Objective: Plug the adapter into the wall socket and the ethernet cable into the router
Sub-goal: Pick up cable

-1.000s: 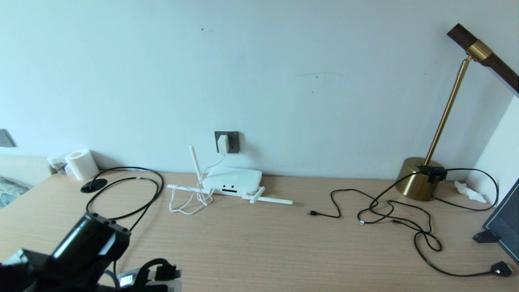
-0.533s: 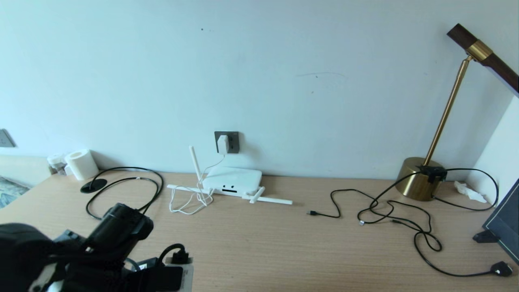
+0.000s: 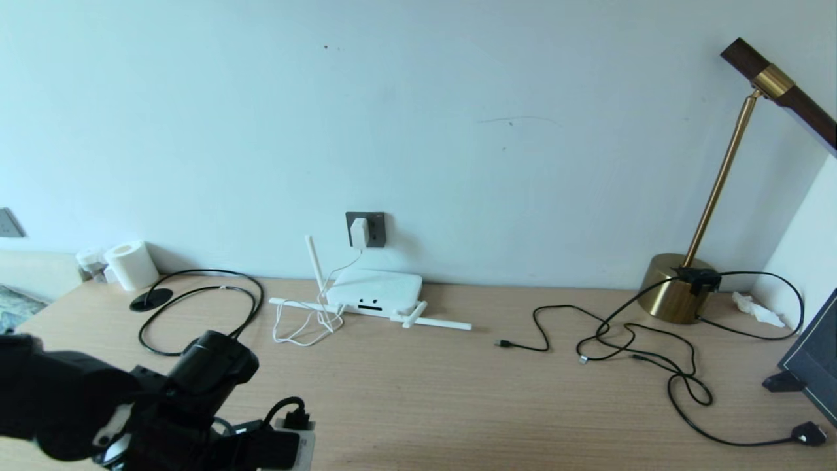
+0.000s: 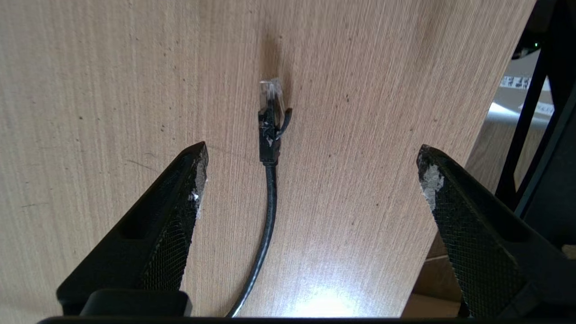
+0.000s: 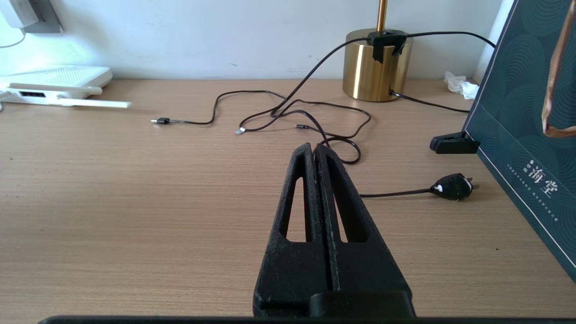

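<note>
The white adapter (image 3: 359,233) sits in the dark grey wall socket (image 3: 376,229), and its thin white cord hangs down to the router (image 3: 375,292) below. The black ethernet cable (image 3: 203,270) loops on the table left of the router. Its clip plug (image 4: 271,96) lies flat on the wood just beyond my left gripper (image 4: 312,166), which is open wide and holds nothing. In the head view only the left arm (image 3: 196,379) shows, at the near left. My right gripper (image 5: 313,148) is shut and empty above the table, right of the router (image 5: 58,78).
A brass lamp (image 3: 677,288) stands at the back right, with thin black cables (image 3: 621,340) and a black mains plug (image 3: 807,433) strewn before it. A dark box (image 3: 814,353) is at the far right. A paper roll (image 3: 133,264) stands back left. The table edge (image 4: 472,148) is near the left gripper.
My left arm has moved forward and to the right over the near left of the table, and its jaws have spread wider. Everything else is as it was.
</note>
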You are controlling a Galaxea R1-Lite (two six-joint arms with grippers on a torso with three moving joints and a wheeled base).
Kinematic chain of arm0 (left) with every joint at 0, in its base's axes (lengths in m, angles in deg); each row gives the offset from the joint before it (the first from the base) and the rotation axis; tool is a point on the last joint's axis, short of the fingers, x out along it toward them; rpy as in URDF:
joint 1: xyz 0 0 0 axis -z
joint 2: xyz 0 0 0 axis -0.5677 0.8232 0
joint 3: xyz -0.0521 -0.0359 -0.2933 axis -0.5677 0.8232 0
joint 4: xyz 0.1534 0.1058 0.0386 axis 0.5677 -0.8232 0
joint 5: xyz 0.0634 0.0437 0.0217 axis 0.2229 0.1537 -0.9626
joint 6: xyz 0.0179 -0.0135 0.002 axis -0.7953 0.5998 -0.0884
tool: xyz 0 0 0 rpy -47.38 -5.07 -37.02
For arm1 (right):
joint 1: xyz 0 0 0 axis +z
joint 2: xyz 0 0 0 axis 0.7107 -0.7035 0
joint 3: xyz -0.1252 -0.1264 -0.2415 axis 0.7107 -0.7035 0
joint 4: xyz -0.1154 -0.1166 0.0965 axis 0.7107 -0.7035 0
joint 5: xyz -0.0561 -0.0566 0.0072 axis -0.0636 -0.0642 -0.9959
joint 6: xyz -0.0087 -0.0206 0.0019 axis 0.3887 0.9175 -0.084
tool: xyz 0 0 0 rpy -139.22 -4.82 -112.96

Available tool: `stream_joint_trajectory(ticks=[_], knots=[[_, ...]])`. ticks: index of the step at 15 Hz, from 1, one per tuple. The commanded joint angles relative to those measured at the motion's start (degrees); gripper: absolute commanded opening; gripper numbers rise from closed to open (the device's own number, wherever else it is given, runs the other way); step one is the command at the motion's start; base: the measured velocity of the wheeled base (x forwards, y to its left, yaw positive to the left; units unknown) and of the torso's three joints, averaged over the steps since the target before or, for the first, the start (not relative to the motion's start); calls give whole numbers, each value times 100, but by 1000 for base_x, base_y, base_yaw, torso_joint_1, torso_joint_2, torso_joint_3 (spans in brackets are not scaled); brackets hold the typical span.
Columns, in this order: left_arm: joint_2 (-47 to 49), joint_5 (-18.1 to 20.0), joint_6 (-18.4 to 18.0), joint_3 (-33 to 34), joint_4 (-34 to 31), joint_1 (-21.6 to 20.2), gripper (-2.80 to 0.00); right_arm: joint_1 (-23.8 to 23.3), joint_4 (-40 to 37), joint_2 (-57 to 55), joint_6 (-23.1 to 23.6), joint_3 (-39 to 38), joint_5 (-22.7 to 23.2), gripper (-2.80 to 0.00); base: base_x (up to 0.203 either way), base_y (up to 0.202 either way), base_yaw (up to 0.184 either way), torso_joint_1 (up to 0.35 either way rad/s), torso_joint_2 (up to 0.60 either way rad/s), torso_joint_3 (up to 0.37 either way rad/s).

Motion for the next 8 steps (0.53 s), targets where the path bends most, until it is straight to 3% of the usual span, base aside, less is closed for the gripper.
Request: stream_joint_trajectory(ticks=[1, 8], knots=[[168, 5, -152, -11, -8, -110, 0, 2, 3, 2, 0, -62, 0, -280, 0, 0, 0, 0, 0, 0], [291, -3, -204, 15, -8, -119, 0, 2, 3, 2, 0, -62, 0, -280, 0, 0, 0, 0, 0, 0]])
